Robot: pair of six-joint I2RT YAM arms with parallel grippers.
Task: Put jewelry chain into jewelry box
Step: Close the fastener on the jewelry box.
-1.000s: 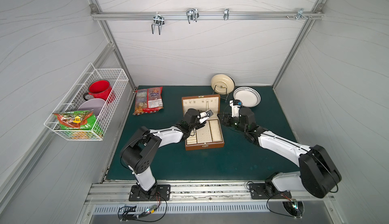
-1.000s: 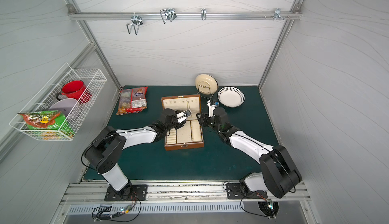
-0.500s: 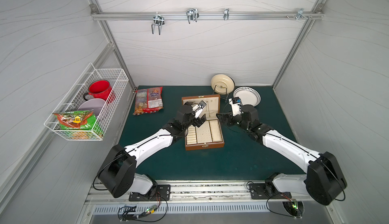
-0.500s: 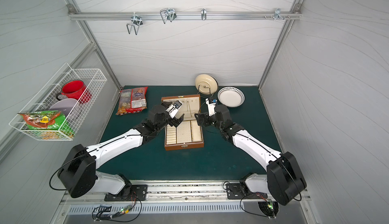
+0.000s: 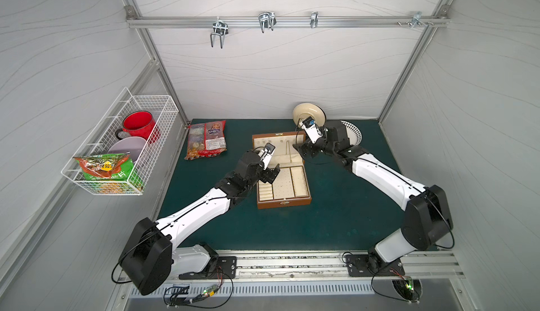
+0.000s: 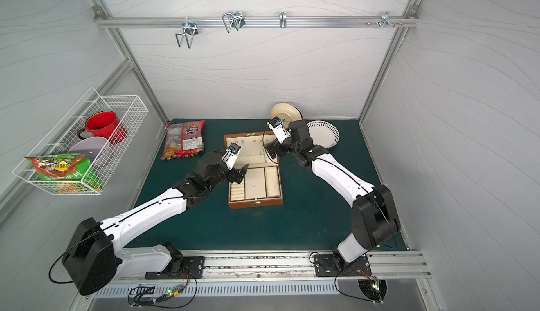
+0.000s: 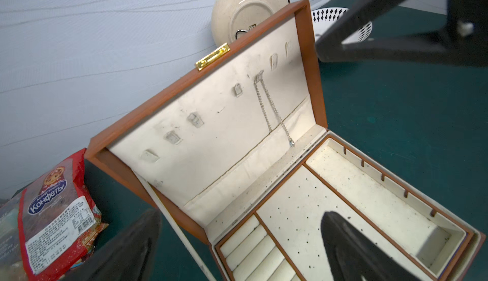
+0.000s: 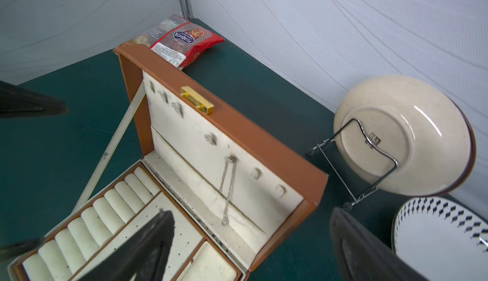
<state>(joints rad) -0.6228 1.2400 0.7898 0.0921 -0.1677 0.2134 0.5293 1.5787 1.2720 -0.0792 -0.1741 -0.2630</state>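
**A:** Where is the jewelry chain point(image 7: 273, 109)?

**B:** We see it hanging from a small hook point(image 7: 259, 75) inside the lid of the jewelry box point(image 5: 283, 202). It hangs in two thin strands down the cream lining. Its little ring end sits low, near the fold where the lid meets the tray.

**A:** Is the box open?

**B:** Yes. The lid stands up, and we can see three parts in the tray. The box sits near the middle of the green desk point(image 5: 321, 224), a bit toward the back edge.

**A:** What about the jaws?

**B:** We see the left gripper point(image 5: 270, 173) over the left side of the tray, jaws spread wide, holding nothing. The right gripper point(image 5: 302, 151) is by the right edge of the lid, jaws wide too, and empty.

**A:** Anything else?

**B:** A candy bag point(image 5: 207, 140) lies near the back left corner. A cream plate point(image 8: 404, 134) leans in a wire stand point(image 8: 353, 160) at the back edge, with a patterned plate point(image 8: 443, 237) beside it.
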